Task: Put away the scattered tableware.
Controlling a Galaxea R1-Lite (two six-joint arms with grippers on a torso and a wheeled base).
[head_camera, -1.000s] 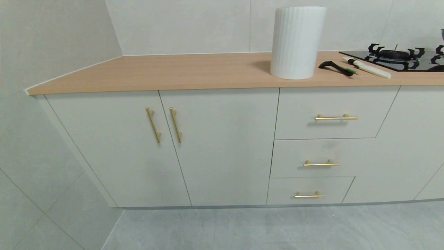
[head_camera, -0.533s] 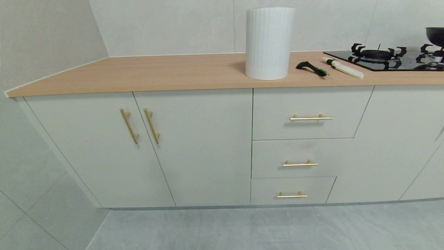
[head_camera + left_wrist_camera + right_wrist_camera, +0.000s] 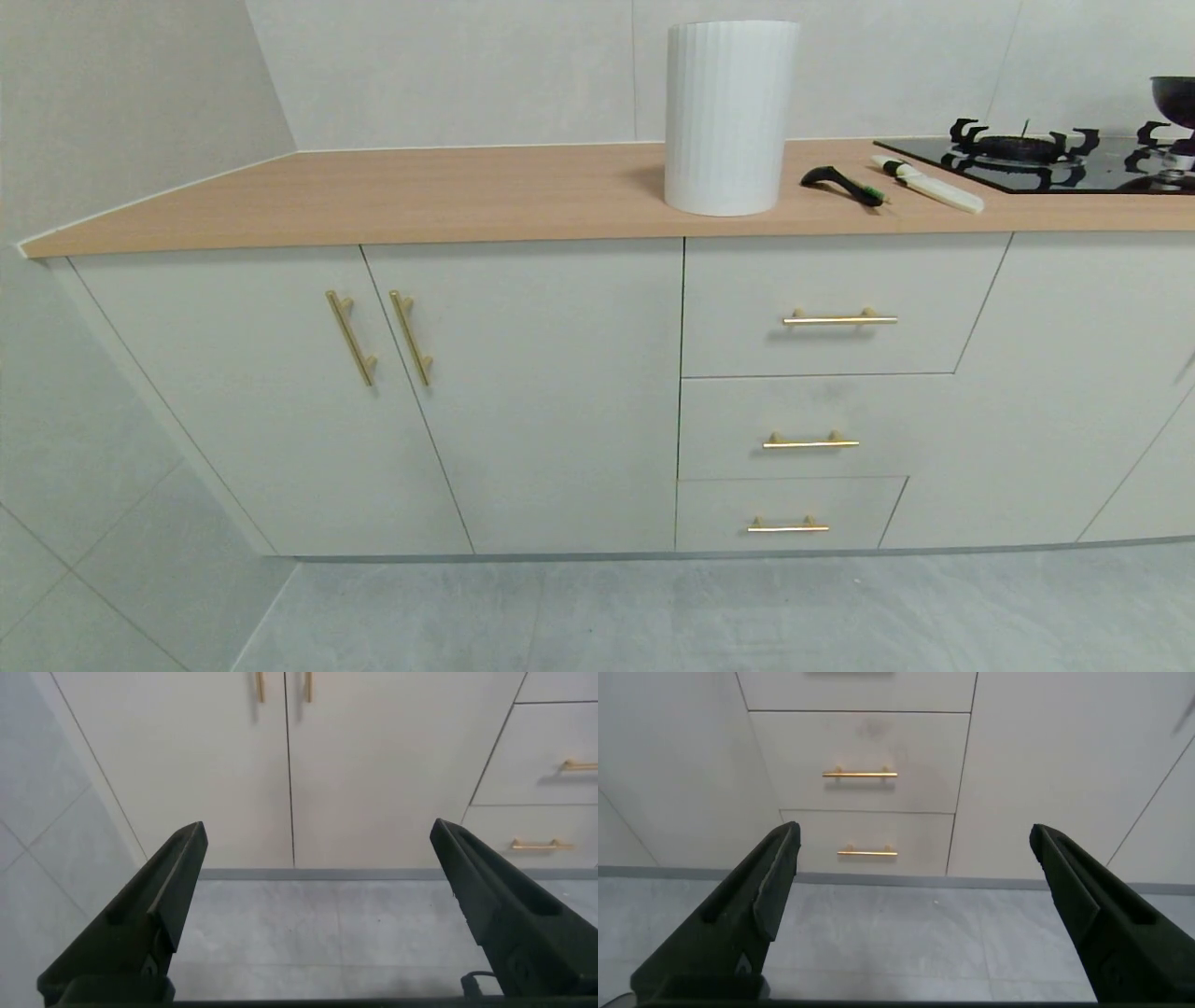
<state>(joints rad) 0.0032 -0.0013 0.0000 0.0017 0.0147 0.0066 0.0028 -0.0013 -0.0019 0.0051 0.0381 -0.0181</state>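
Tableware: two utensils are lying on the wooden worktop [image 3: 420, 191] in the upper right of the head view. One is a black-handled tool [image 3: 840, 183] and one a cream-coloured utensil [image 3: 929, 184], and they are resting just beside each other.
Canister: one white ribbed canister [image 3: 731, 117] is standing upright at top centre, just left of the black-handled tool.
Hob: one black hob [image 3: 1036, 166] is sitting at the far upper right (a dark pot [image 3: 1174, 93] is peeking in at the frame's edge).
Doors: two cabinet doors [image 3: 541, 392] are sitting shut in the lower left, each carrying one gold handle.
Drawers: three drawers [image 3: 831, 308] are stacking up right of centre, all closed, one gold bar apiece.
Left gripper [image 3: 316, 835]: its two fingers are spreading wide with nothing between them, facing the doors' foot and the floor.
Right gripper [image 3: 915, 835]: likewise gaping wide and holding nothing, facing the lower drawers.
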